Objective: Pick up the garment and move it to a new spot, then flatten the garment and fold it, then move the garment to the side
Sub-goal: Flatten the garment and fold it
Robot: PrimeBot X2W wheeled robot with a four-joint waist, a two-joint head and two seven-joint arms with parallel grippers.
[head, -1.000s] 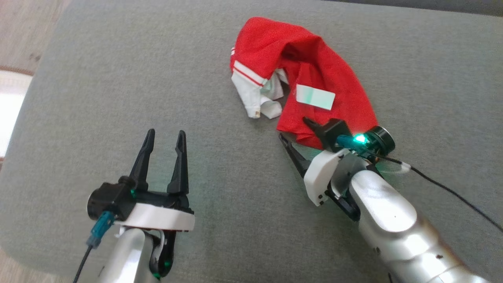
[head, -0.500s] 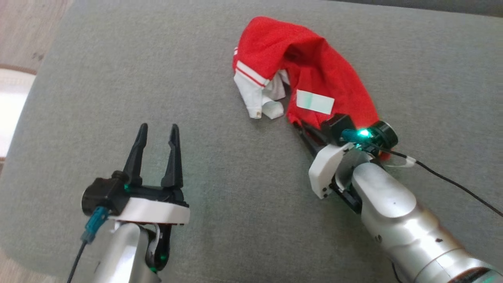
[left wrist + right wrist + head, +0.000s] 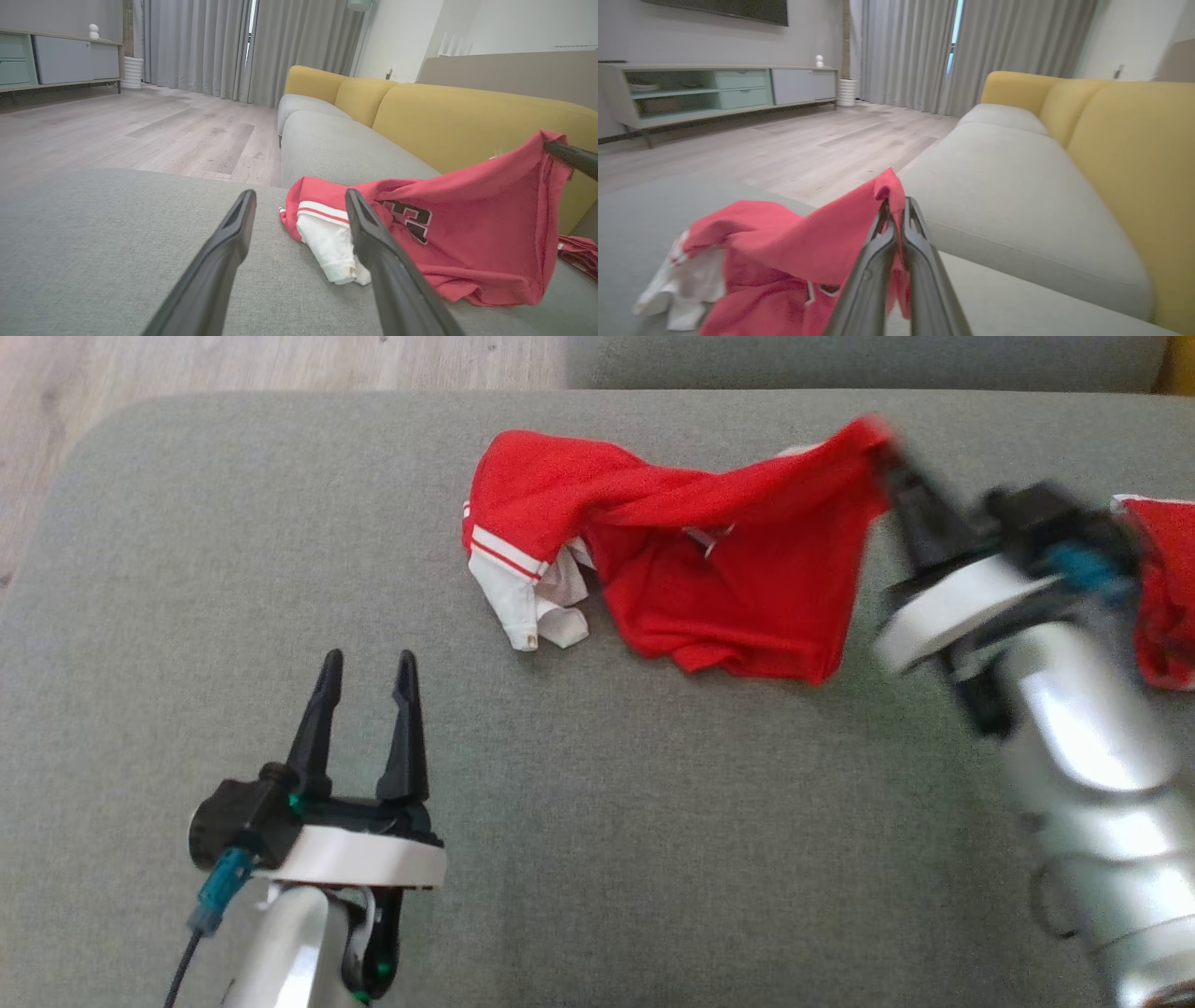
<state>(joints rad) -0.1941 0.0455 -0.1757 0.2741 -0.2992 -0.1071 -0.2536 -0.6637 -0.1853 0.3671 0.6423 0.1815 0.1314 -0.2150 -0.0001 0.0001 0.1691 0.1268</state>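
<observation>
While right claw (image 3: pixel 882 455) pinches garment (image 3: pixel 738 588) corner aloft — rest drapes leftward | left claw (image 3: pixel 366 670) spread

Garment (image 3: pixel 728 588) lies on cushion (image 3: pixel 607 821); left gripper (image 3: pixel 369 663) before it, right gripper (image 3: pixel 887 448) rightward.

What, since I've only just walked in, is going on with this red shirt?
The right gripper has its jaws shut on one edge of the red garment, holding that edge up off the grey cushion while the white-trimmed end lies on it. The left gripper hangs open nearby, holding nothing.
</observation>
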